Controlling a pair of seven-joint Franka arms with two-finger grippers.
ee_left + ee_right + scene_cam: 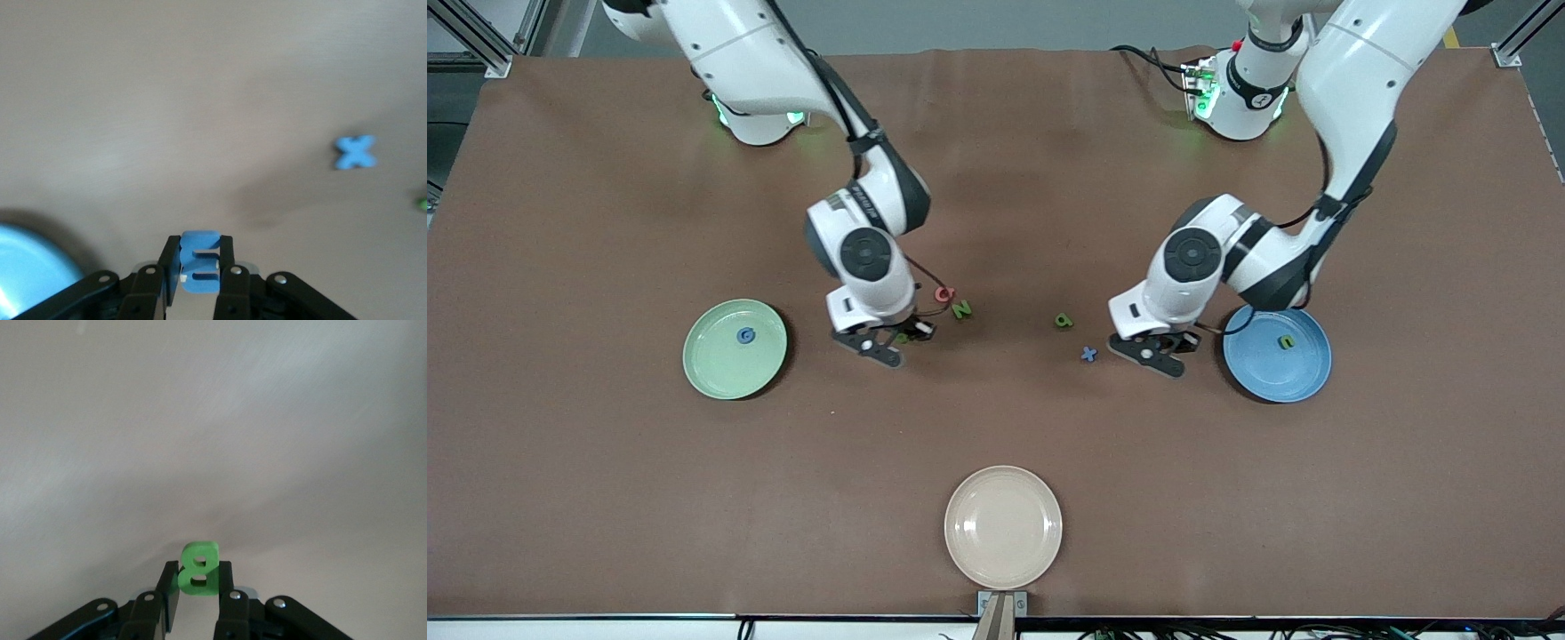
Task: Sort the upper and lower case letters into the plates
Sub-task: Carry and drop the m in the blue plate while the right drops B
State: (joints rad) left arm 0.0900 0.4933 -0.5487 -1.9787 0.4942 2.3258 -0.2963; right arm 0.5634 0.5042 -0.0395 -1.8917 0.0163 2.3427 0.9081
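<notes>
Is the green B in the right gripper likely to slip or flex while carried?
Probably stiff: the green B keeps its chunky shape between the right gripper fingers. Likely light, being tiny beside the pale green plate. It might twist, since only its lower part is pinched.

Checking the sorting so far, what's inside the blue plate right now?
One green lowercase n lies in the blue plate. The left arm's wrist overhangs its rim nearest the robots, so that edge is hidden.
</notes>
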